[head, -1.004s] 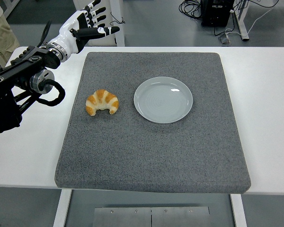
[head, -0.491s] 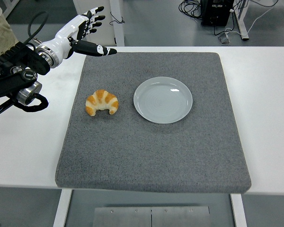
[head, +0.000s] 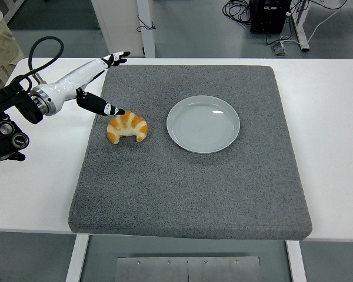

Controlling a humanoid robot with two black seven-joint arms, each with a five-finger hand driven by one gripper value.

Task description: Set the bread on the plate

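A golden croissant [head: 127, 127] lies on the grey mat [head: 188, 188], left of centre. A pale round plate [head: 203, 123] sits just to its right, apart from it and with nothing on it. My left hand [head: 109, 82] reaches in from the left edge, white-backed with black fingers [head: 117, 57] spread open. Its thumb tip [head: 113, 110] hangs right above the croissant's upper left edge, and the other fingers point toward the mat's far left corner. The hand holds nothing. My right arm is out of view.
The white table [head: 329, 117] surrounds the mat on both sides. A person's beige clothing [head: 0, 47] shows at the top left corner. Cables and a black box [head: 270, 14] lie on the floor beyond the table.
My left hand has dropped and swung toward me, from above the mat's far left corner down to just beside the croissant. Croissant and plate have not moved.
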